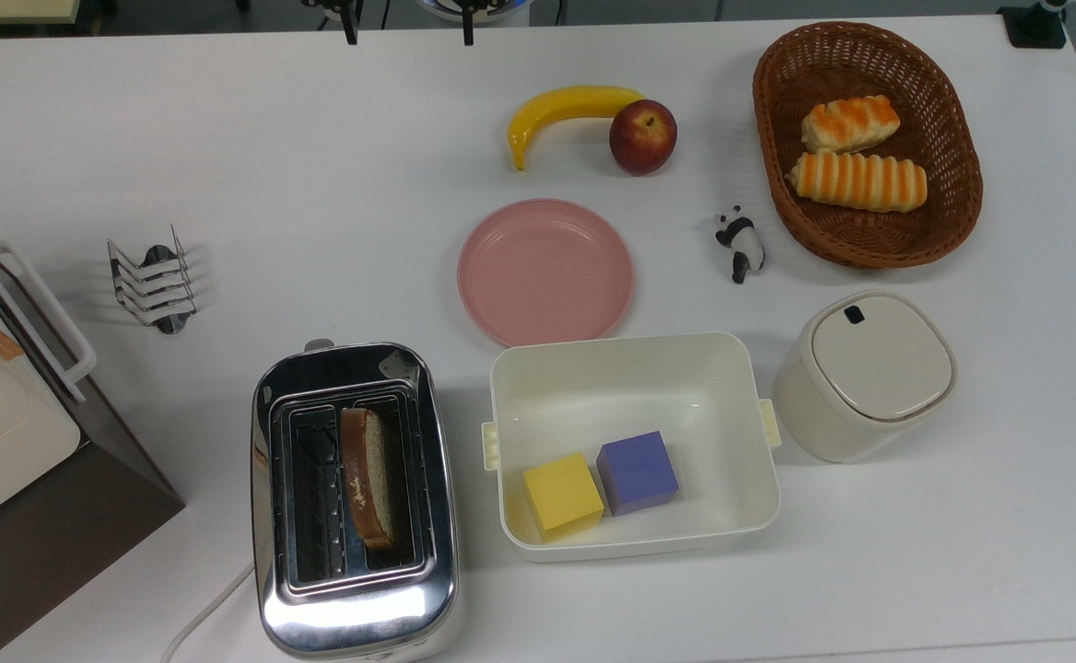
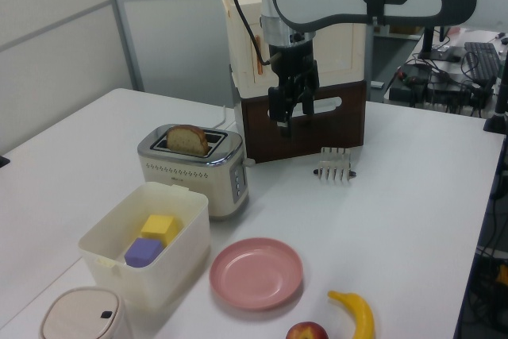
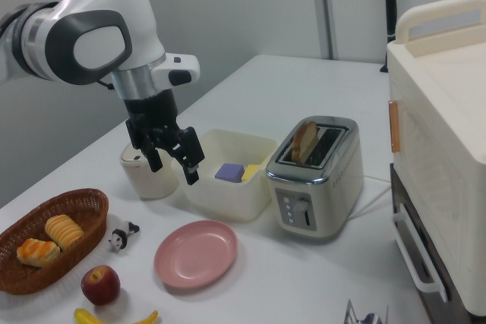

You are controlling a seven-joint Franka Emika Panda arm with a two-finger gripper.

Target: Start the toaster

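While the gripper [image 3: 174, 163] hangs in the air with its two fingers spread apart and nothing between them, it is free to press rather than grasp, which suits a lever task. In the right view it hovers in front of the canister and the tub, well apart from the toaster [image 3: 314, 178] on the right view's right. That chrome toaster stands near the picture's bottom edge in the top view, just beside the cream tub [image 1: 635, 442], with its white cord [image 1: 202, 617] trailing across the table. A bread slice [image 1: 369, 477] stands high in one slot, so toasting has evidently not begun. The lever [image 3: 303, 210] sits on the end panel facing the plate side, so an approach from the open middle of the table looks unobstructed. Yellow block [image 1: 563, 495] and purple block [image 1: 637, 472] lie touching inside the tub. Farther out stand the lidded canister [image 1: 865, 376], toast rack [image 1: 153, 281], banana [image 1: 566, 115], apple [image 1: 643, 136], panda figurine [image 1: 741, 242], and wicker basket [image 1: 953, 120] holding two bread rolls [image 1: 856, 152]. A boxy white-and-brown appliance [image 3: 444, 149] stands beyond the toaster.
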